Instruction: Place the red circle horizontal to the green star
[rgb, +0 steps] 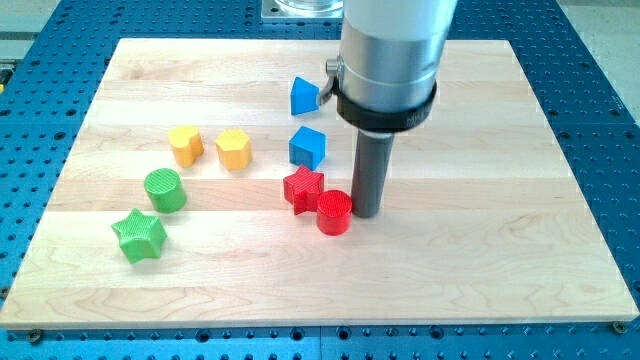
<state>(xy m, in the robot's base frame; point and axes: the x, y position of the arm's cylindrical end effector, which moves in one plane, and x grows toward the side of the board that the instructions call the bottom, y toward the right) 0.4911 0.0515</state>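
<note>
The red circle (334, 212) sits near the board's middle, touching the lower right of the red star (303, 187). My tip (365, 213) stands right against the red circle's right side. The green star (138, 235) lies far off at the view's lower left, a little lower in the view than the red circle. The arm's grey body (388, 55) hangs over the board above the tip.
A green cylinder (164, 189) sits just above the green star. A yellow heart-like block (185, 144) and a yellow hexagon (233, 148) lie at the upper left. A blue cube (307, 146) and a blue triangle (303, 95) lie above the red star.
</note>
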